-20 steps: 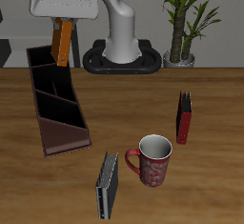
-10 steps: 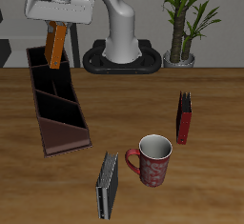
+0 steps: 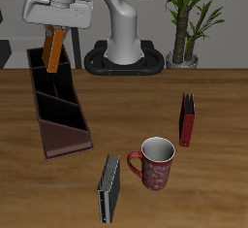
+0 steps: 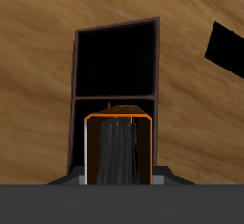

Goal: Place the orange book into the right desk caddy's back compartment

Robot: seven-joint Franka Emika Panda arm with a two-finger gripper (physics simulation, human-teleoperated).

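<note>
My gripper [image 3: 56,25] is shut on the orange book [image 3: 54,48], which hangs tilted in the air above the middle of the right desk caddy [image 3: 58,111]. The book's lower end is over the middle section. In the wrist view the book [image 4: 118,150] shows end-on with an orange outline and grey pages, and the dark squarish back compartment [image 4: 116,61] lies just beyond it. The caddy's sloped low end points toward the table's front edge.
A dark-red book [image 3: 188,118] stands upright on the table. A red patterned mug [image 3: 155,162] and a grey-black book [image 3: 109,187] stand near the front edge. The robot base [image 3: 124,52] and a potted plant [image 3: 186,23] are at the back.
The gripper with the orange book has moved sideways toward the table's edge and slightly down, from beside the caddy's back end to over the middle section.
</note>
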